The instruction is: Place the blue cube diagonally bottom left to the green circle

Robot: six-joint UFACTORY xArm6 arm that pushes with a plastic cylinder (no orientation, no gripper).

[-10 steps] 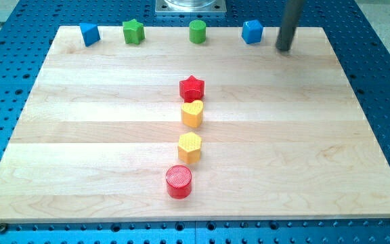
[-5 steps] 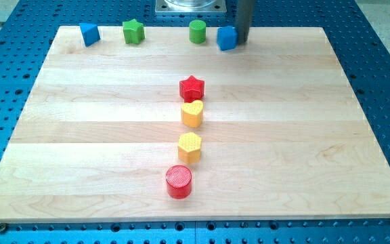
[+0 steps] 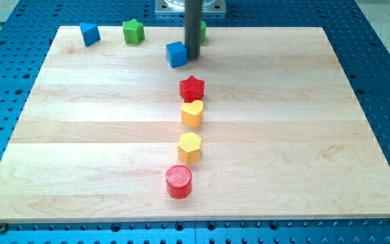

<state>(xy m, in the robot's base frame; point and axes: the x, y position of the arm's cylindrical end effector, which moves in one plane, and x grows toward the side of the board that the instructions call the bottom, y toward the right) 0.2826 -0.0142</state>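
Observation:
The blue cube (image 3: 177, 53) lies near the view's top, left of centre, just below and left of the green circle (image 3: 201, 31). The green circle is mostly hidden behind my dark rod, only its right edge shows. My tip (image 3: 192, 55) touches the blue cube's right side.
A blue triangular block (image 3: 89, 34) and a green star (image 3: 133, 31) sit along the top edge at the left. A column runs down the middle: red star (image 3: 191, 87), yellow heart (image 3: 192, 113), yellow hexagon (image 3: 189, 146), red cylinder (image 3: 179, 181).
My tip swept from the top right leftward, reached the blue cube and pushed it left and down past the green circle. The other blocks have not moved.

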